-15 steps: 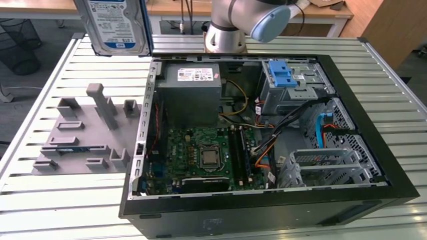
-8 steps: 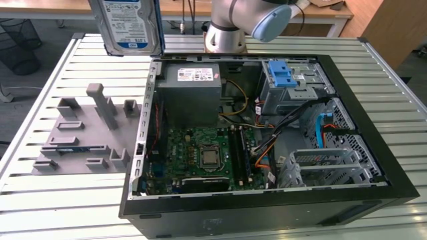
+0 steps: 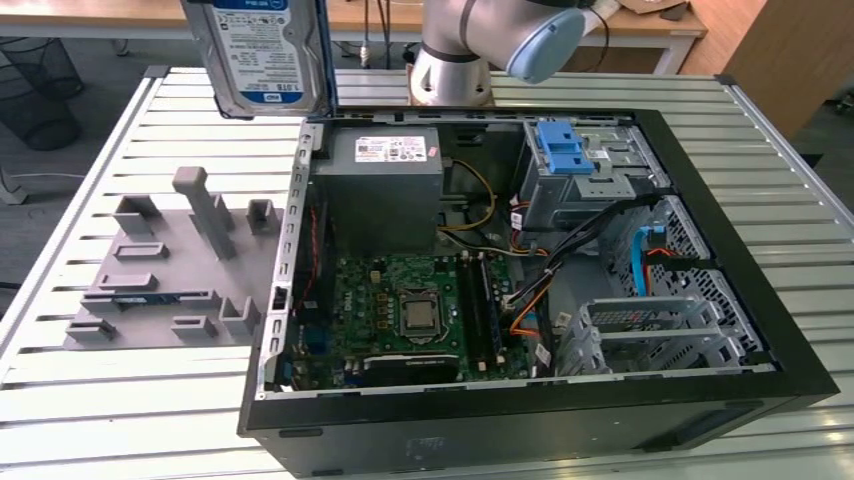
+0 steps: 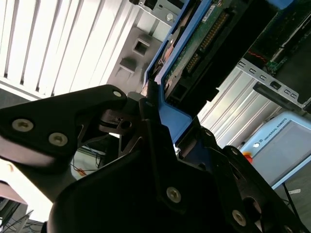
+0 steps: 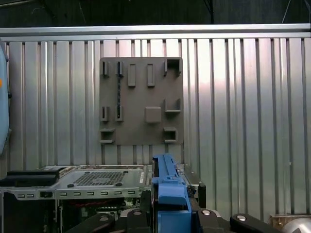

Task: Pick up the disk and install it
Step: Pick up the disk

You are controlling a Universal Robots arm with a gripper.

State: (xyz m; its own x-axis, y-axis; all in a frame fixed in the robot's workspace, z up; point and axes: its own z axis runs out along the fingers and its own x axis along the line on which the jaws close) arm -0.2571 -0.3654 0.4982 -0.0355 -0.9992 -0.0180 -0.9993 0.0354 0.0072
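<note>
— Exterior view first: why is the computer case (image 3: 534, 430) lying on its side with the panel off?

— So the arm can reach in from above, I'd say. It sits lower than the gripper, with its bays and board facing up. The grey fixture plate (image 3: 160, 270) lies flat beside it, also below the gripper. Its slots look meant to stand parts upright for an easy grab.

— And the disk (image 3: 260, 55)?

— Up in the air, hanging straight down from the gripper with its label showing, well clear of plate and case. Not installed yet.

— Held how?

— In the second wrist view the gripper (image 4: 155, 104) is clamped tight on the disk's blue rail frame. Gripping it by the edge leaves the metal body and connector end free, which I reckon suits sliding it into a bay.

— What's under it all?

— A table (image 3: 120, 400) of pale metal slats, ridged from end to end. Past its far edge, beyond the gripper, there's a wooden desk (image 3: 654, 25) and a wire bin (image 3: 40, 90) on a grey floor. It looks like a workshop corner.
</note>
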